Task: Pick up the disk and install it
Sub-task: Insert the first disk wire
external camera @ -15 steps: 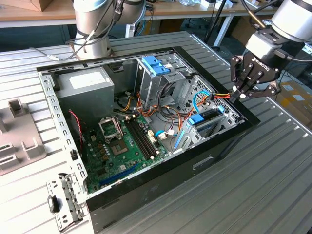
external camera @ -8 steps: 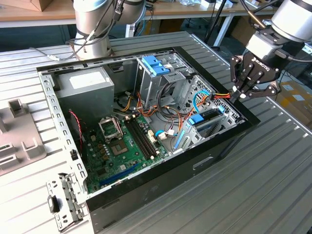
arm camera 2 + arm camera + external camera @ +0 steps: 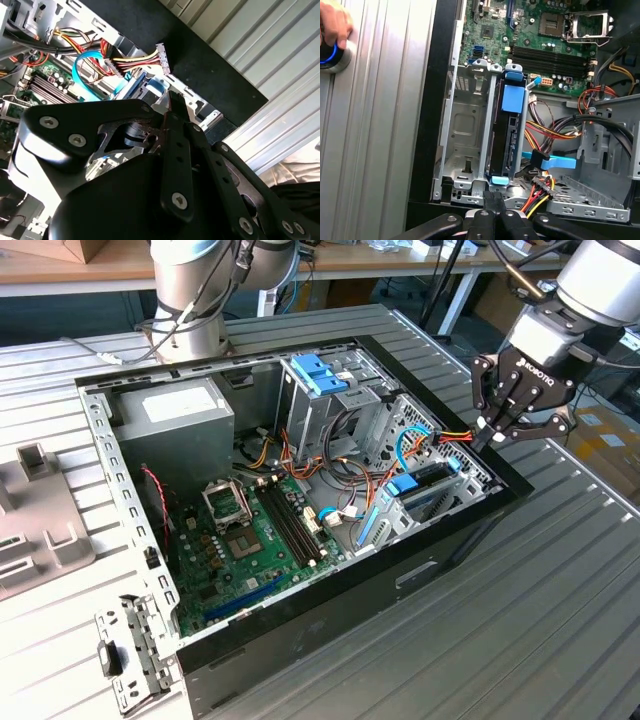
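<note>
Here's the claw (image 3: pixel 487 438), hanging over the far corner of the open computer case (image 3: pixel 300 640) at the exterior view's right, just above the case rim. Its two fingers are pinched together to a narrow point and there's nothing between them. In the first wrist view the fingertips (image 3: pixel 494 200) are pressed pad to pad right at the end of the drive cage (image 3: pixel 462 130), and in the second wrist view the claw (image 3: pixel 172 107) points down at the same corner, close to a bundle of red and yellow wires (image 3: pixel 135 60).

And the disk (image 3: pixel 432 483)? It's inside the case, standing edge-on in a slot of that silver cage. In the first wrist view the disk (image 3: pixel 501 135) shows as a dark slab with a blue tab (image 3: pixel 514 97) at one end and a paler blue clip (image 3: pixel 500 180) at the end nearest the claw. A flat blue cable (image 3: pixel 555 162) lies just beside it.

Deeper in the case sit the green motherboard (image 3: pixel 240 540) and a grey power-supply box (image 3: pixel 175 410). The whole case rests on the ribbed metal counter (image 3: pixel 560 620). Out on the counter, in the first wrist view, a person's hand (image 3: pixel 332 20) rests on a round blue-ringed knob (image 3: pixel 335 55)
</note>
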Robot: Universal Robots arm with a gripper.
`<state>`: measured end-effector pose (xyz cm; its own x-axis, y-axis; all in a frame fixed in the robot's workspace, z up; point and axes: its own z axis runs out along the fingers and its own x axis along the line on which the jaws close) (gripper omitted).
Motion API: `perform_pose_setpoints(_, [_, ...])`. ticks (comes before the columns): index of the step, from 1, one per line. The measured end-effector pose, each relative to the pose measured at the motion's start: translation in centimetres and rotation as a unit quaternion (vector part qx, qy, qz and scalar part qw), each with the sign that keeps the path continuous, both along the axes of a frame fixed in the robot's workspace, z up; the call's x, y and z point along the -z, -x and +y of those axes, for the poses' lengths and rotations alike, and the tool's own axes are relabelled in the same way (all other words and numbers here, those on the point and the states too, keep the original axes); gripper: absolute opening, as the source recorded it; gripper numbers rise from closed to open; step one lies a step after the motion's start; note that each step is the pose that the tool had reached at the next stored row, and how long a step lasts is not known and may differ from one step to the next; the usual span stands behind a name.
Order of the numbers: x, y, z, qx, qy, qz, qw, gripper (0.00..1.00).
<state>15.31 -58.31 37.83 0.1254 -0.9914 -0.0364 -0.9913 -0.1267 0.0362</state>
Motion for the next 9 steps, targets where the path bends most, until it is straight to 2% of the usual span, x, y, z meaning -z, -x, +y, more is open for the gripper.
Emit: perform_pose_setpoints(9, [0.0, 0.0, 0.0, -0.019, 0.0, 0.0, 0.99982, 0.11])
